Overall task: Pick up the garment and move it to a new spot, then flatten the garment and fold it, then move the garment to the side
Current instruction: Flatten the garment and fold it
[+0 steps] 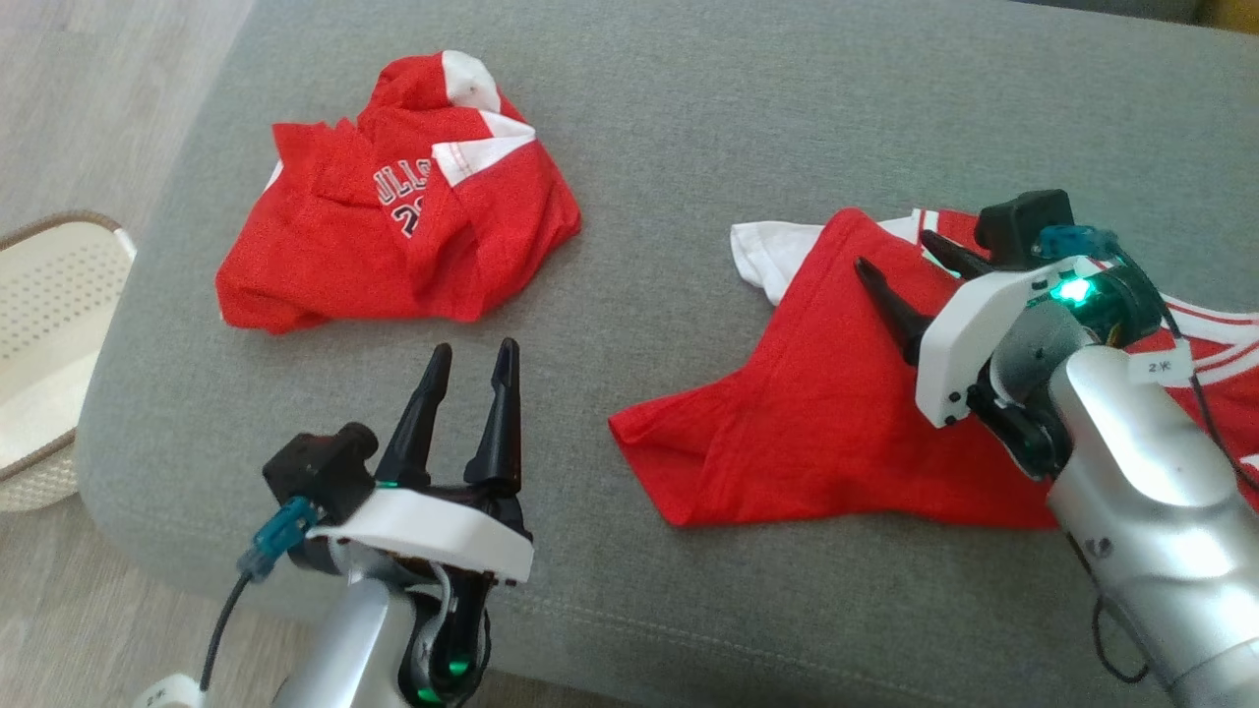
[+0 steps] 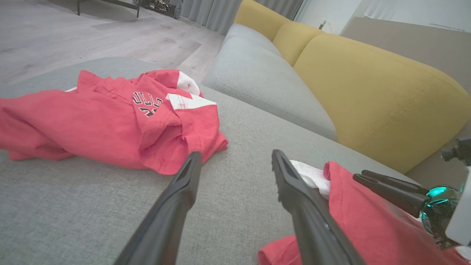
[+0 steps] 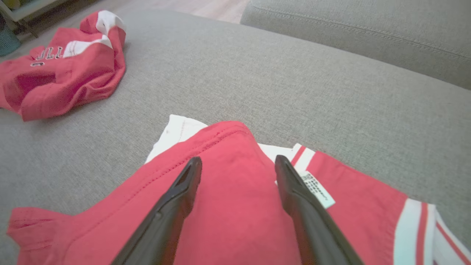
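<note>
A red garment with white trim (image 1: 816, 413) lies partly spread on the right of the grey cushion (image 1: 689, 128). My right gripper (image 1: 895, 251) is open just over its upper part, fingers pointing toward the white sleeve (image 1: 762, 251). In the right wrist view both fingers frame the red cloth (image 3: 228, 206), and a white label (image 3: 318, 191) lies beside the right one. My left gripper (image 1: 476, 347) stands open above bare cushion, holding nothing. A second red jersey with black lettering (image 1: 393, 236) lies crumpled ahead of it, apart from the fingers.
A pale woven basket (image 1: 49, 295) stands on the floor beyond the cushion's left edge. In the left wrist view a yellow sofa backrest (image 2: 368, 92) rises behind the cushion, and my right gripper (image 2: 360, 175) shows at the right. Bare cushion separates the two garments.
</note>
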